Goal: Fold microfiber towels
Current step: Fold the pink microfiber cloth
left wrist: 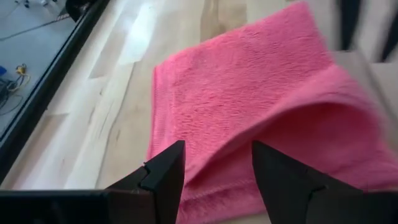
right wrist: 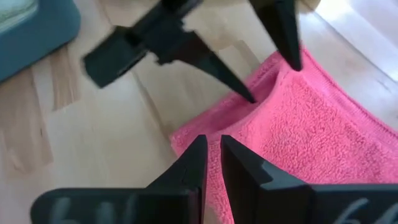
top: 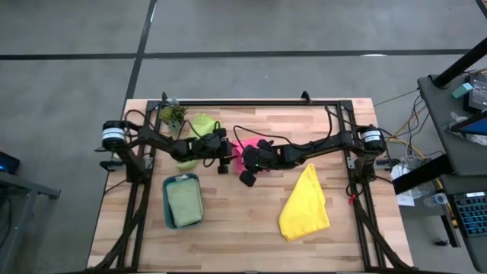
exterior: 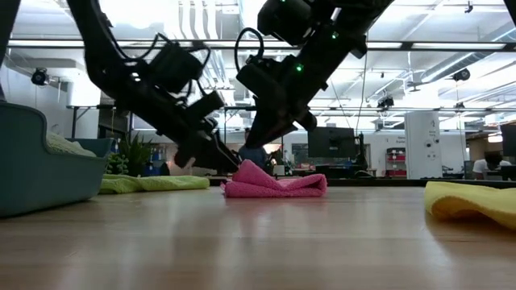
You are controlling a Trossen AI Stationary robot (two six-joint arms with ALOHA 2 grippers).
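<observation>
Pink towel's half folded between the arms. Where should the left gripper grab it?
Probably the raised upper layer's edge of the soft pink microfiber towel. The open left gripper already faces that pocket, so slide one finger in from its side. The right gripper, nearly shut, hovers over the opposite edge.

Four towels in view on the table: one pink towel, one yellow towel, one lime green towel, and one pale sage green towel lying in the tray. One teal tray. One small potted plant. Two dark arms, each ending in one two-fingered claw: left claw with fingers apart, right claw with fingers nearly together. In total: four cloths, one tray, one plant, two claws, one table.
</observation>
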